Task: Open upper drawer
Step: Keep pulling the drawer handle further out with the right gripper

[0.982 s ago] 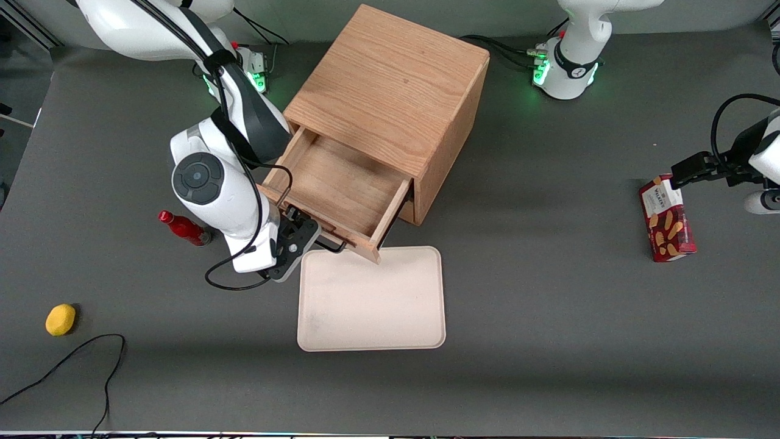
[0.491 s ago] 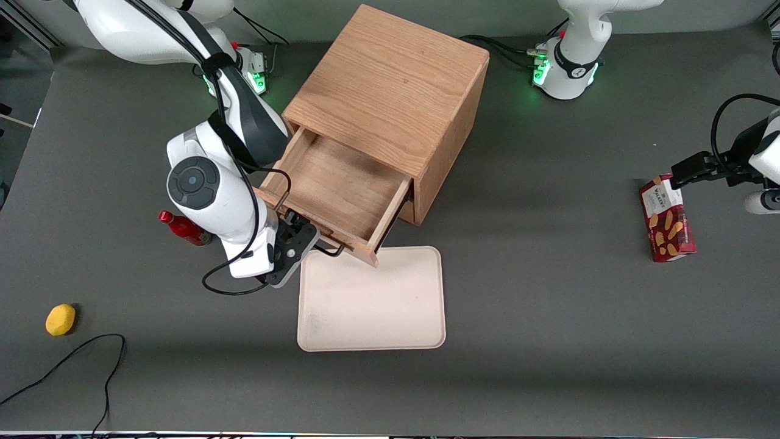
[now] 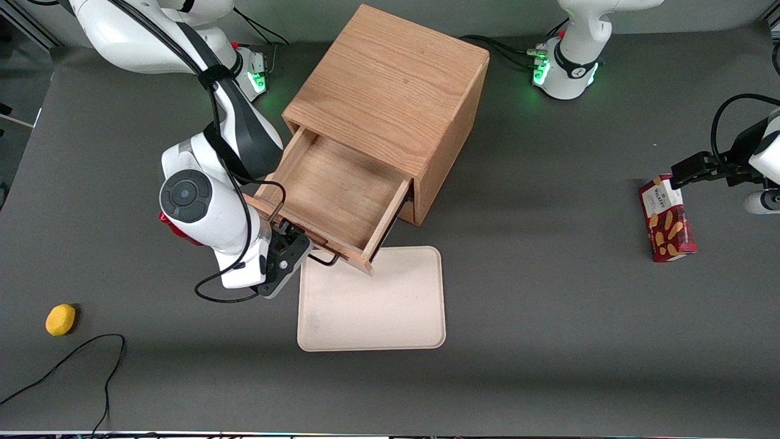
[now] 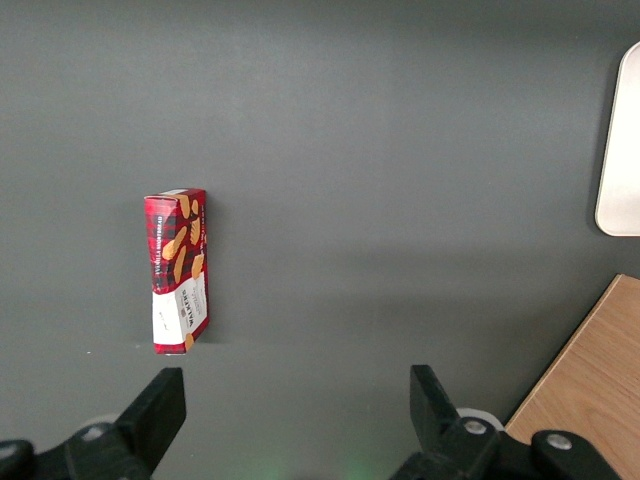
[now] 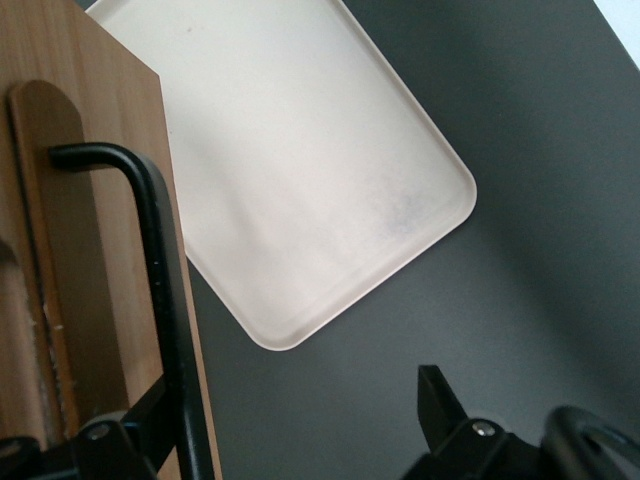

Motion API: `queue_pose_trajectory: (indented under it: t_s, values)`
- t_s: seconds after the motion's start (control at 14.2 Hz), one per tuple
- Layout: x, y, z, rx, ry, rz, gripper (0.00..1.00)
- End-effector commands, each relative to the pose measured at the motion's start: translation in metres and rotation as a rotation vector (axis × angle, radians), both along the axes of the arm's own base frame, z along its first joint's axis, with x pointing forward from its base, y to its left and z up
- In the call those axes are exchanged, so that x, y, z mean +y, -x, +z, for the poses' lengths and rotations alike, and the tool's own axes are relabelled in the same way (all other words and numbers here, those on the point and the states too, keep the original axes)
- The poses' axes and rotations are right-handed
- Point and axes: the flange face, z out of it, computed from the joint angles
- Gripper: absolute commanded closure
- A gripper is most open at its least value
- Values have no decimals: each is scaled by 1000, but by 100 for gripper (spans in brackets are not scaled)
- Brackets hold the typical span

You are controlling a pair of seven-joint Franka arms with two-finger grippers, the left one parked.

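Note:
The oak cabinet [image 3: 390, 85] stands in the middle of the table. Its upper drawer [image 3: 332, 189] is pulled well out, and its wooden tray is empty. The thin black bar handle [image 3: 323, 261] sits on the drawer front, over the tray's edge. My right gripper [image 3: 291, 241] is at the handle end nearest the working arm's side. In the right wrist view the gripper [image 5: 298, 400] is open, with the handle [image 5: 165, 290] just inside one finger [image 5: 150, 420], against the drawer front [image 5: 90, 250]. The lower drawer is hidden under the upper one.
A cream tray [image 3: 372, 299] lies in front of the drawer, also seen in the wrist view [image 5: 300, 150]. A red bottle [image 3: 173, 228] is mostly hidden by my arm. A yellow lemon [image 3: 60, 319] and a black cable [image 3: 73, 360] lie toward the working arm's end. A red cookie box [image 3: 667, 218] lies toward the parked arm's end.
My gripper has moved nearer the front camera and toward the working arm's end. The upper drawer has slid out a little further with it.

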Motion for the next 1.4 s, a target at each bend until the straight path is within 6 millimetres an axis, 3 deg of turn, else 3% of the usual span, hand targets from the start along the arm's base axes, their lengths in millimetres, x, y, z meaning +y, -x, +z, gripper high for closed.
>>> queue_pose_trajectory:
  t_s: [0.0, 0.84, 1.05, 1.33]
  values:
    - [-6, -14, 5, -16, -8, 3, 0]
    - [-12, -23, 4, -30, -7, 34, 0]
    - [-26, -31, 0, -34, 6, 36, 0]
    - [-28, -36, -3, -34, 4, 33, 0]
